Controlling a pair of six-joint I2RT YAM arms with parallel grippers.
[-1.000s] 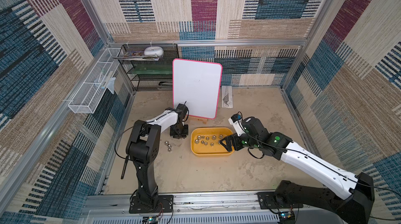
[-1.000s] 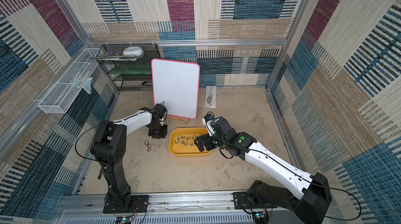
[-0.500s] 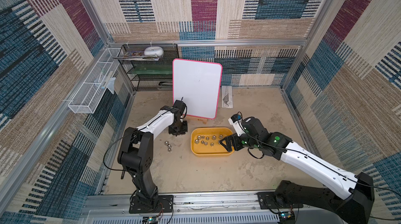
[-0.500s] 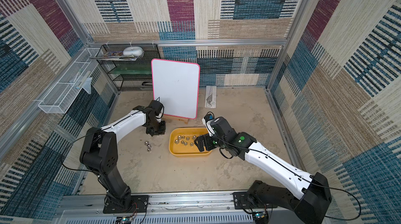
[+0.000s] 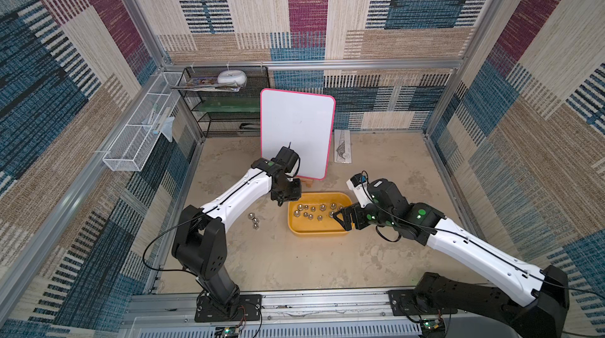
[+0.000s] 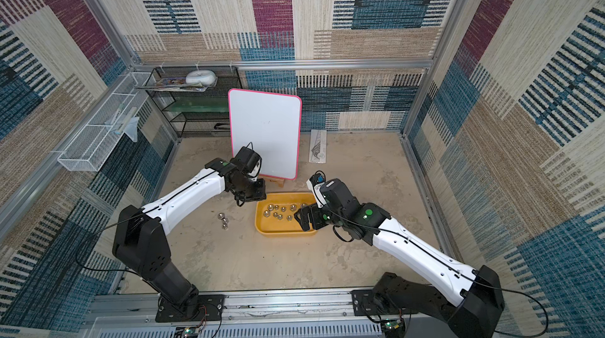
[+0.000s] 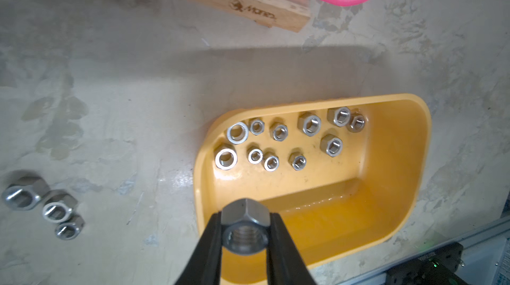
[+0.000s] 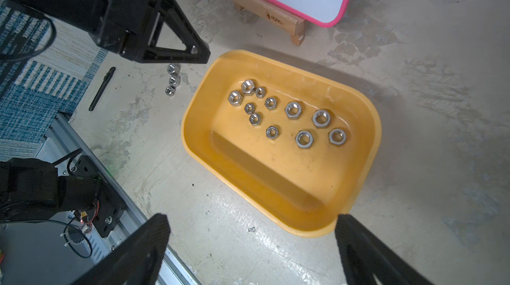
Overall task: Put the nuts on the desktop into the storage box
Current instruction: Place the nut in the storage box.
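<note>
While eleven small shiny silver metal nuts (image 8: pixel 294 110) already lie flat inside the shallow mustard-yellow plastic storage box (image 7: pixel 425 131), gathered toward its far side, the left gripper (image 5: pixel 284 194) is closed almost fully on one larger silver steel hex nut (image 7: pixel 245 214). It is pinched across its flats with the threaded bore facing the wrist camera. That gripper hangs by the box's far corner on the left arm's side, so the step in hand looks like the carry-and-drop of this nut. From the left wrist the nut appears roughly over the rim, not clearly over the floor of the box. Three more silver nuts (image 7: pixel 41 206) lie close together in a short row on the mottled beige desk (image 7: pixel 110 90), near the box on the left arm's side. The right gripper (image 8: pixel 252 225) is spread wide and holds nothing, poised above the box's near corner on its own side. I judge the task mostly done. The next move calls for shifting the held nut a little further inward, clear of the rim, then parting the jaws low enough that it does not bounce out; the three on the desk would follow.
</note>
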